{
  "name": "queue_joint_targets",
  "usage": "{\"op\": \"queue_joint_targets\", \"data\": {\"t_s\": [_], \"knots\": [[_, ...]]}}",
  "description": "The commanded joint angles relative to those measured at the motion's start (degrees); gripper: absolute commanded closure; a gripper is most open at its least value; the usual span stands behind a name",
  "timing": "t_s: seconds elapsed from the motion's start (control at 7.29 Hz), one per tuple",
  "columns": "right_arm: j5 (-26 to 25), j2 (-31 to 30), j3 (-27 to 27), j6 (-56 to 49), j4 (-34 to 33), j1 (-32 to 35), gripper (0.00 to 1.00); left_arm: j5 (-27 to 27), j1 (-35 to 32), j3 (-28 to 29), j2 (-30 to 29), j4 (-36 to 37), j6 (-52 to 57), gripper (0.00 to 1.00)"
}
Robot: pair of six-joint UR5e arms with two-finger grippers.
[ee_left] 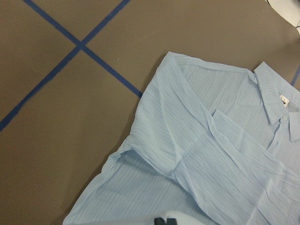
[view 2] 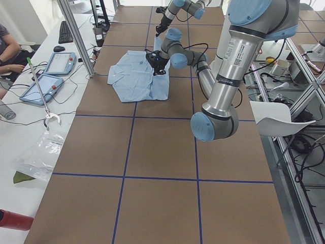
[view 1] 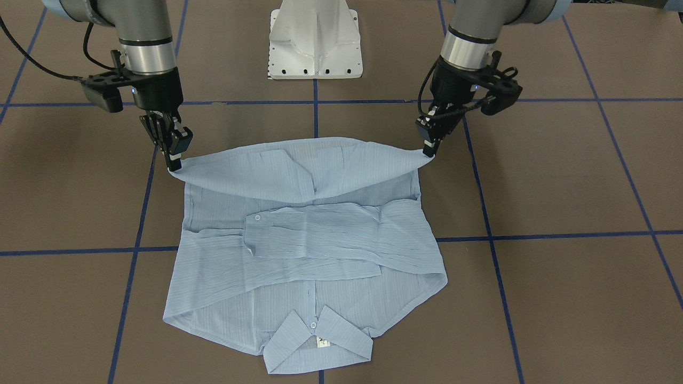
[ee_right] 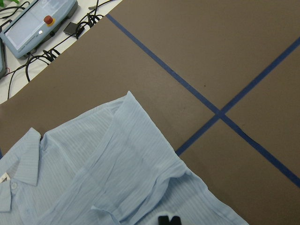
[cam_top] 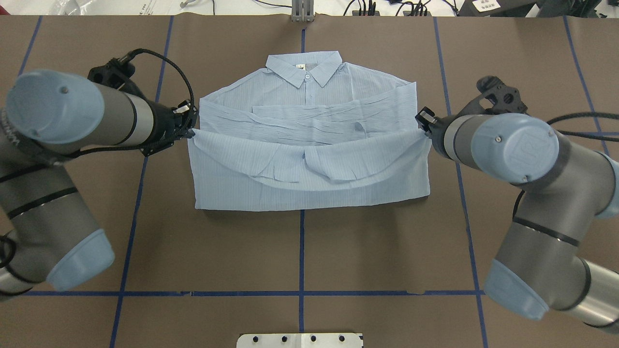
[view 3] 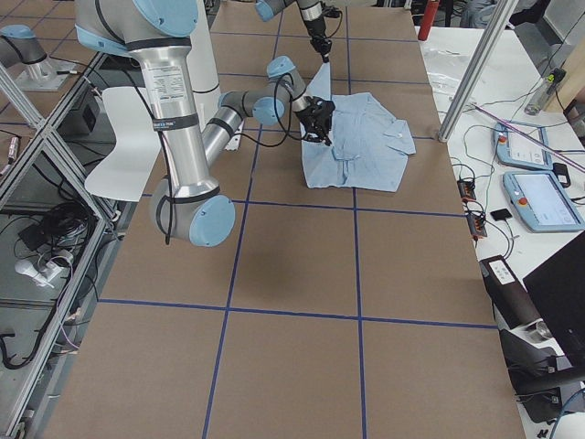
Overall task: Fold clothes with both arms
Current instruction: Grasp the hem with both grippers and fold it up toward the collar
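The light-blue striped shirt (view 1: 309, 250) lies on the brown table (view 1: 560, 176), collar away from the robot and sleeves folded across its front. It also shows in the overhead view (cam_top: 309, 159). My left gripper (view 1: 429, 150) is shut on one hem corner and my right gripper (view 1: 173, 161) is shut on the other. Both hold the hem raised above the shirt's lower part, and the cloth sags between them. In the overhead view the left gripper (cam_top: 191, 133) and right gripper (cam_top: 425, 129) sit at the shirt's side edges. The wrist views show the shirt (ee_left: 211, 154) (ee_right: 117, 164) below.
The white pedestal base (view 1: 315, 42) stands behind the shirt on the robot's side. Blue tape lines (cam_top: 302, 251) cross the table. Teach pendants (view 3: 539, 197) and cables lie on the white bench beyond the table's far edge, where a person (view 2: 7, 46) sits.
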Motion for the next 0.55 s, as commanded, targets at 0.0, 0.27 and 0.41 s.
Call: {"op": "queue_joint_targets", "data": {"t_s": [0.0, 0.27, 0.41], "knots": [[1.9, 6.0, -9.6, -3.2, 0.4, 4.4, 1.00, -0.8, -3.0, 11.7, -5.1, -5.8, 1.5, 1.00], [4.4, 11.5, -17.9, -4.3, 0.6, 7.2, 1.00, -0.8, -4.6, 21.2, -8.8, -12.3, 1.8, 1.00], [4.5, 14.9, -22.8, -4.4, 0.7, 7.7, 1.00, -0.7, -5.1, 26.6, -10.6, -16.2, 1.9, 1.00]]}}
